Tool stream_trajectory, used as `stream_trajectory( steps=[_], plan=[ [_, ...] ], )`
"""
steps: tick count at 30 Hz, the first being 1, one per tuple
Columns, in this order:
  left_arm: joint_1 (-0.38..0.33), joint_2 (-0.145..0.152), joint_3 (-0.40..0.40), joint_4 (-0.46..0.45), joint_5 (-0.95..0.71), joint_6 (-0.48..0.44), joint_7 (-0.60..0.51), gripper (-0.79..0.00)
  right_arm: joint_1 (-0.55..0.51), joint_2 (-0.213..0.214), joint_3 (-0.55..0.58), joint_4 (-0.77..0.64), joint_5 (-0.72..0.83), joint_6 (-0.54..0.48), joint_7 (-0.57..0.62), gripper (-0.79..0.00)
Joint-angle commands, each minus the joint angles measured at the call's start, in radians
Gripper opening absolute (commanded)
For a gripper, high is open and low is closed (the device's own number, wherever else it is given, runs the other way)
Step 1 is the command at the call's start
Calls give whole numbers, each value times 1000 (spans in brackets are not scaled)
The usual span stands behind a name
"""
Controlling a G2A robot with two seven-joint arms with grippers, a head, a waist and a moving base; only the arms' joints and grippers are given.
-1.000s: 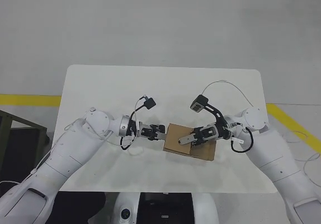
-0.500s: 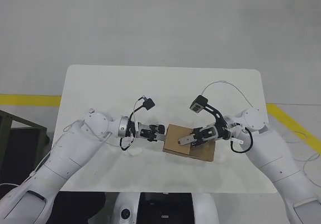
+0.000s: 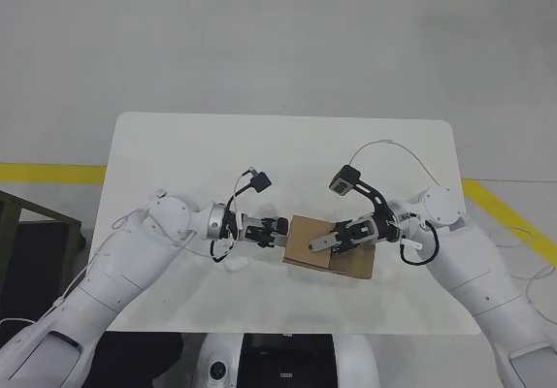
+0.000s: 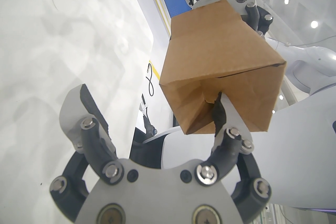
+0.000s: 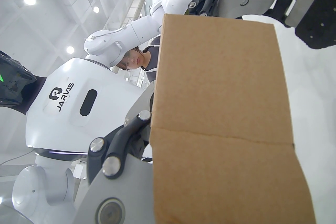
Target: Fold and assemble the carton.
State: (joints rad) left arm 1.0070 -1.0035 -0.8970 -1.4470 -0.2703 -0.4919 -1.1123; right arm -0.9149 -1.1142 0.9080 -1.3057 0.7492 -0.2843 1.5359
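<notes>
A brown carton [image 3: 329,248], partly folded into a tube, is held well above the white table [image 3: 181,155] near its middle. My right gripper [image 3: 330,240] is shut on the carton's wall, one finger lying on top; in the right wrist view the carton [image 5: 223,104] hides all but one finger [image 5: 131,128]. My left gripper [image 3: 278,231] is open at the carton's left end. In the left wrist view one fingertip [image 4: 223,112] pokes into the folded end of the carton [image 4: 220,51], and the other finger [image 4: 88,104] stands wide apart over the table.
The table's back half and left side are bare. Yellow floor tape [image 3: 36,173] runs along both sides of the table. A dark green frame [image 3: 7,228] stands off the table's left edge.
My left gripper has edged slightly closer to the carton's left end. The right arm and the carton have kept still.
</notes>
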Motion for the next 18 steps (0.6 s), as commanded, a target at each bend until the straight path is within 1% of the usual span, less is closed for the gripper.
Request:
stream_trajectory(
  steps=[1,9,18],
  plan=[
    [-2,-1,1,2,-1,-2,1,0,0,0,0,0,2,0,0,-785],
    [0,-2,-11,11,-2,-19,11,0,1,1,-2,0,2,0,0,-785],
    [24,8,-47,-5,17,-15,12,0,4,0,-11,0,6,0,0,-785]
  ],
)
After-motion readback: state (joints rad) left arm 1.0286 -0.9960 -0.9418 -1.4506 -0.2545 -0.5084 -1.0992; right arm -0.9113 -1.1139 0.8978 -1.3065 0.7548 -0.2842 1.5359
